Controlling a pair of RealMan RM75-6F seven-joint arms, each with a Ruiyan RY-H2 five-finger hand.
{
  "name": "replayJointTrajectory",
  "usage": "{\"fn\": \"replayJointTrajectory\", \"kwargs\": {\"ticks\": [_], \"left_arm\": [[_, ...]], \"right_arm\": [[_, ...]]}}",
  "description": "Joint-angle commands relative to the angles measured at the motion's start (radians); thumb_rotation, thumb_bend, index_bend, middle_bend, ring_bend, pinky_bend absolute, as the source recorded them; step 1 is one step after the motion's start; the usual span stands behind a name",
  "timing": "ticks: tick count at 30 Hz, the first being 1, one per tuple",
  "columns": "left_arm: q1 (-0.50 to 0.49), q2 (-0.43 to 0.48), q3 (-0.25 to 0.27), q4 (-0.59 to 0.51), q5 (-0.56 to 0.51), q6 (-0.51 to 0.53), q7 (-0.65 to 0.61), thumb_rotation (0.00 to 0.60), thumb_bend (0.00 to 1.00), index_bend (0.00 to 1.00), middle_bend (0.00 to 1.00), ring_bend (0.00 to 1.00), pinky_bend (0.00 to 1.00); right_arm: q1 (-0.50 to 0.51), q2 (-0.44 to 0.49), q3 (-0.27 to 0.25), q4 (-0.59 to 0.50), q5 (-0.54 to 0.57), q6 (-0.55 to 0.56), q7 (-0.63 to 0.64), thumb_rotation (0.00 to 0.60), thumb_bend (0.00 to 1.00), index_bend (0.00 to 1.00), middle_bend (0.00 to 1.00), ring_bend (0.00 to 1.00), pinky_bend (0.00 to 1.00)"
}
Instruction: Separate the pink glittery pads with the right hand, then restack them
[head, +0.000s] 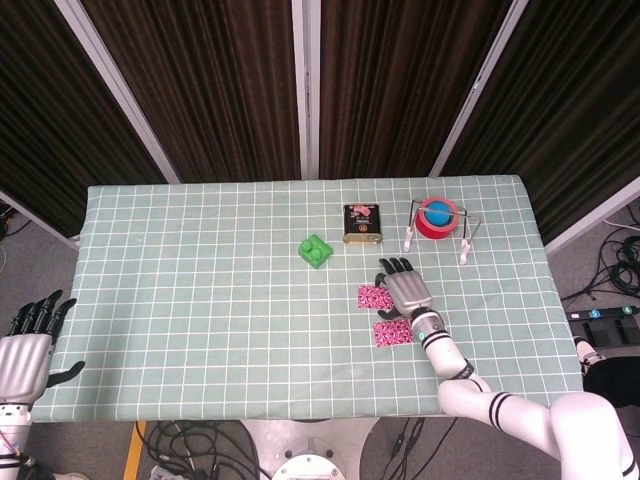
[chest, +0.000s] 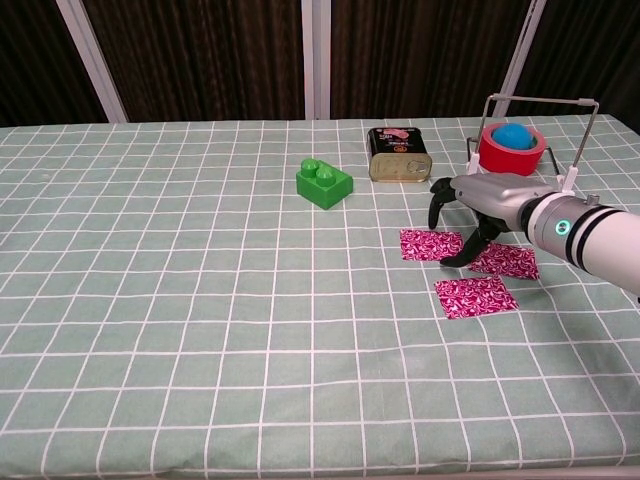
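Three pink glittery pads lie apart on the green checked cloth: a left pad (chest: 430, 245) (head: 372, 297), a right pad (chest: 507, 261) and a near pad (chest: 476, 297) (head: 393, 332). My right hand (chest: 478, 202) (head: 405, 289) hovers over the gap between the left and right pads, fingers spread and pointing down, holding nothing. Its thumb tip (chest: 452, 260) comes down beside the left pad's right edge. In the head view the right hand and forearm hide the right pad. My left hand (head: 26, 347) hangs open off the table's near left corner.
A green brick (chest: 323, 183) (head: 316, 250) sits left of the pads. A black tin (chest: 399, 155) (head: 362, 223) stands behind them. At the back right a red tape roll (chest: 512, 150) (head: 437, 218) with a blue ball sits under a wire rack.
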Motion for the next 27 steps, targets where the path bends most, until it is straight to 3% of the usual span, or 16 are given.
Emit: {"fn": "replayJointTrajectory", "kwargs": {"ticks": [1, 22, 27], "left_arm": [[-0.001, 0.000, -0.001, 0.001, -0.001, -0.001, -0.001, 0.600, 0.03, 0.18, 0.15, 0.12, 0.13], [-0.003, 0.003, -0.003, -0.006, -0.008, -0.008, 0.001, 0.600, 0.03, 0.18, 0.15, 0.12, 0.13], [-0.001, 0.003, -0.003, -0.006, -0.009, -0.007, -0.001, 0.600, 0.03, 0.18, 0.15, 0.12, 0.13]], "right_arm": [[0.007, -0.002, 0.001, 0.004, 0.010, -0.001, -0.012, 0.497, 0.12, 0.35, 0.05, 0.00, 0.00], [0.032, -0.049, -0.007, 0.065, 0.014, -0.003, -0.036, 0.496, 0.12, 0.35, 0.05, 0.00, 0.00], [0.029, -0.048, -0.012, 0.063, 0.008, 0.004, -0.036, 0.448, 0.12, 0.31, 0.05, 0.00, 0.00]]}}
